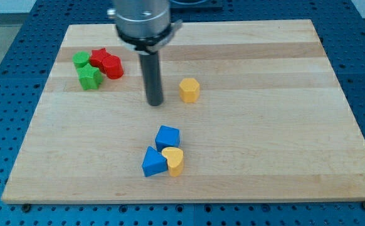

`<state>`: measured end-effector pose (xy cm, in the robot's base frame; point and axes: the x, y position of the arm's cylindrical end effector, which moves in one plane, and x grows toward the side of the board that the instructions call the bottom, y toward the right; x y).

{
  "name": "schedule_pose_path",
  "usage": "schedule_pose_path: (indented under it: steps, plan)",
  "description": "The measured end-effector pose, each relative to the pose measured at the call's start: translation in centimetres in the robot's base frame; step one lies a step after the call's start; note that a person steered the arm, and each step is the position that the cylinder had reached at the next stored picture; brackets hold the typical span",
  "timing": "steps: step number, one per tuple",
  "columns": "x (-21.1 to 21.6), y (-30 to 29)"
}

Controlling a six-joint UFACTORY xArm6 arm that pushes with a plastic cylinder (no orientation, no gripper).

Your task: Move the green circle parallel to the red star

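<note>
Camera view shows a wooden board (245, 157) lying on a blue perforated table (0, 125). My tip (155, 103) rests on the board at the lower end of a straight dark rod that hangs from a silver cylindrical mount at the view's top. No jaws exist on this rod, so no spread or pinching state applies; the tip touches no block.

Block positions relative to the tip:

- Yellow hexagonal block (189, 90): just beside the tip toward the view's right, slightly higher in the view, apart from the rod.
- Green circle (80, 59): well apart from the tip, toward the view's upper left. It forms the left end of a tight cluster.
- Red star (99, 58): immediately to the view's right of the green circle and touching it.
- Second red block (112, 66): on the cluster's right side, the cluster member nearest the tip; it is a cylinder.
- Green star (89, 78): at the cluster's lower edge, below the green circle.
- Blue cube (167, 137): below the tip in the view, slightly to the right.
- Blue triangular block (152, 162): further below the tip, touching the yellow heart (174, 161) on its right.
</note>
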<state>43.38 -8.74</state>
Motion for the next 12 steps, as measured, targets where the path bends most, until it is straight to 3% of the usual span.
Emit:
schedule_pose_path:
  steps: [3, 4, 5, 9, 12]
  plan:
    - [-0.9, -16.2]
    - [-4.7, -18.9]
    - [-9.7, -19.3]
    - [-10.0, -18.2]
    - [-12.5, -9.7]
